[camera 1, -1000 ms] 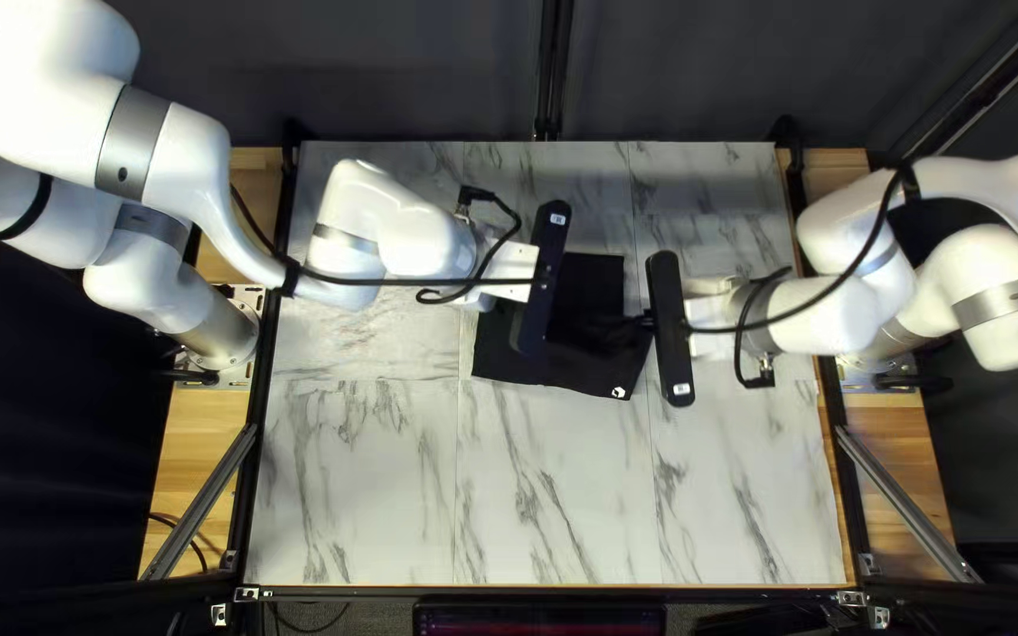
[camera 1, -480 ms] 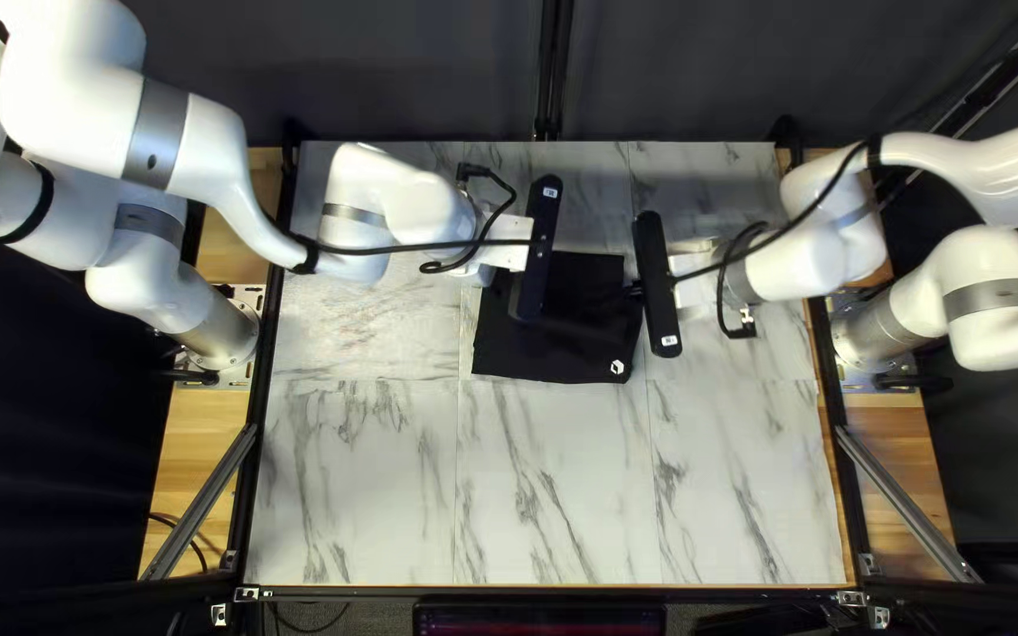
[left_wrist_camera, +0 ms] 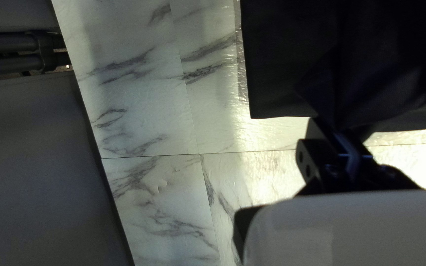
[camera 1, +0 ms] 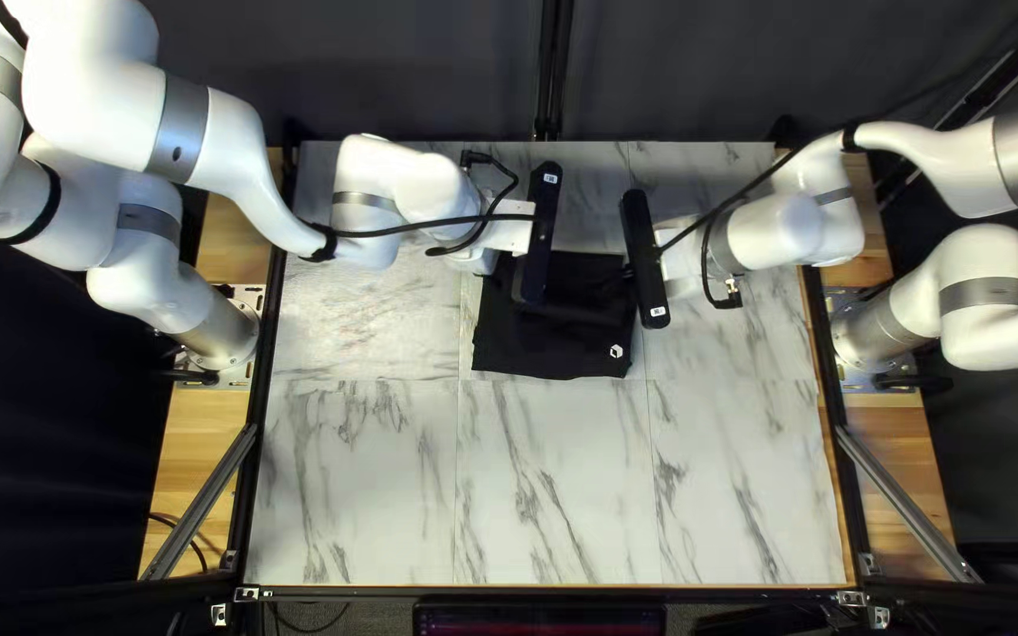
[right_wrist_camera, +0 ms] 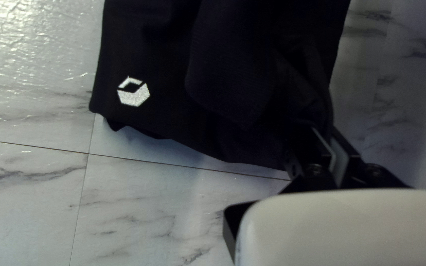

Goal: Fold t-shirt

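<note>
Top left view: right gripper [camera 1: 629,273] has moved towards worktop's [camera 1: 556,495] far edge, emblem [camera 1: 615,351] corner drawn along — likely squaring folded t-shirt [camera 1: 556,342], black, compact, beyond worktop's middle.

Left wrist view: left fingers [left_wrist_camera: 316,132] pinching t-shirt's edge; cloth creased there, loose corner smooth.

Right wrist view: right fingers [right_wrist_camera: 296,162] pinching t-shirt too — layers bunched, hem wavy.

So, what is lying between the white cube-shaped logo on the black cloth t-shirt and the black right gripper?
Between the logo and the right gripper lies black cloth of the t-shirt, including a ribbed fold; the right wrist view shows it.
</note>
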Controlling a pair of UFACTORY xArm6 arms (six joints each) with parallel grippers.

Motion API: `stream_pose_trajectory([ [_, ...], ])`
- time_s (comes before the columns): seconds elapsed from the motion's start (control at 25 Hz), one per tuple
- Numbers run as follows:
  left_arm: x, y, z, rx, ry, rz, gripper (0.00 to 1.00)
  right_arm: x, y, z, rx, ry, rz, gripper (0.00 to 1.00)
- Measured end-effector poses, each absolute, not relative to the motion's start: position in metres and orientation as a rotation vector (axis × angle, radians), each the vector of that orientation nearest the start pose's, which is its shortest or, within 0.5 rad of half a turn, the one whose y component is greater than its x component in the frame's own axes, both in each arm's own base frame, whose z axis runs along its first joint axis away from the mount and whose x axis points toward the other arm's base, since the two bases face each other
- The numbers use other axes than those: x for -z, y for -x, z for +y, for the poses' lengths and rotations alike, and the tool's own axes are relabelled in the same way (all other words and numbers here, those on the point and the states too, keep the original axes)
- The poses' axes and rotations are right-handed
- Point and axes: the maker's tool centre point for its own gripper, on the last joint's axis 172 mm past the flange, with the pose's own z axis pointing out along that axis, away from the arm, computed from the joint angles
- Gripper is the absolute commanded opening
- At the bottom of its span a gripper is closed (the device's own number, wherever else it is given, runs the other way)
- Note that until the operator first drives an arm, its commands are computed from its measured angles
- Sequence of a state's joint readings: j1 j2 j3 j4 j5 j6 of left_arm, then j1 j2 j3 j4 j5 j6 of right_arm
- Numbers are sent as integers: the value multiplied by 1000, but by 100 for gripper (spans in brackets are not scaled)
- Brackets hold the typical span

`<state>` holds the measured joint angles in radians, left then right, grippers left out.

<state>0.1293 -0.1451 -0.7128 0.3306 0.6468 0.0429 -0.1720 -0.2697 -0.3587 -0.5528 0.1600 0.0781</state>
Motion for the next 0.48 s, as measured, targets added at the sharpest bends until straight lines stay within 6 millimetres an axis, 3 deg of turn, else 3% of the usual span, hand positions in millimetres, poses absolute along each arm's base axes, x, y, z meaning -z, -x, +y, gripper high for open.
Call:
stream_pose_trajectory([
  [0.28,-151,-445,89,284,2885,218,100,-112,-422,-53,733,3248,-426,100],
  [0.48,-166,-445,71,304,2873,233,100,-113,-419,-49,719,3257,-430,100],
])
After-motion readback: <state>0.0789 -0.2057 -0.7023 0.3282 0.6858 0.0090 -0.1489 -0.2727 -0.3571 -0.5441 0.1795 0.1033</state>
